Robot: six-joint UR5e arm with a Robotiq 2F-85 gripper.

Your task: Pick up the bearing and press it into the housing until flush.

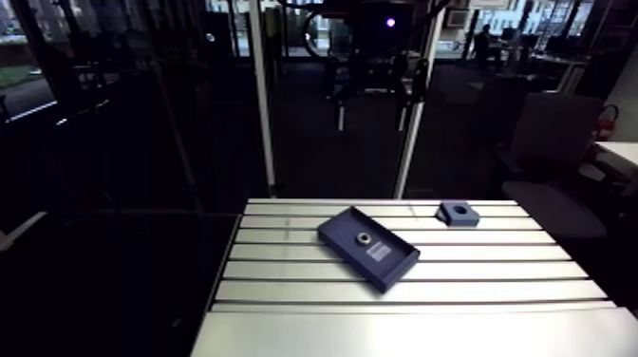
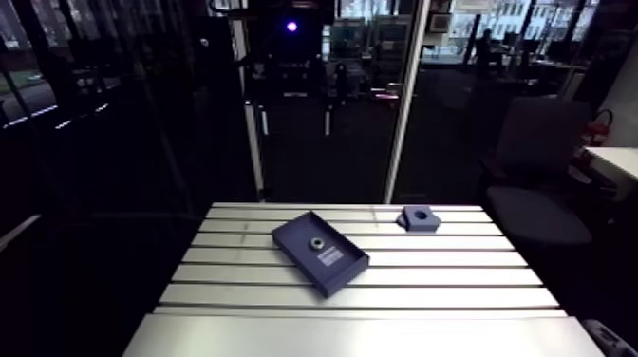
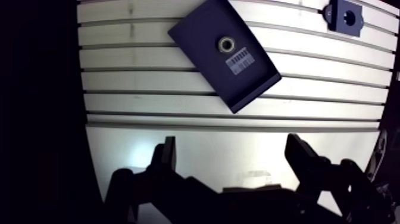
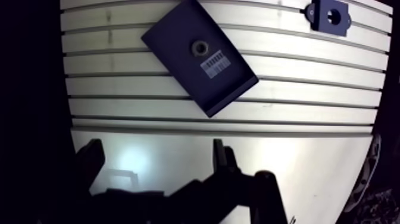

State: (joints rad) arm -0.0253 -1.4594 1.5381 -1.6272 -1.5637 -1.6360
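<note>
Well ahead of gripper (image 3: 232, 143), bearing (image 3: 226, 44) in tray (image 3: 253, 89)

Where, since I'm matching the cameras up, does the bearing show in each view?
Arm view: the bearing lies in the dark tray, nearer the camera than the housing.
Wrist view: the bearing lies in the same tray, well ahead of the open hand and untouched.
Shared landmark: the white label right beside the bearing in the tray.
</note>
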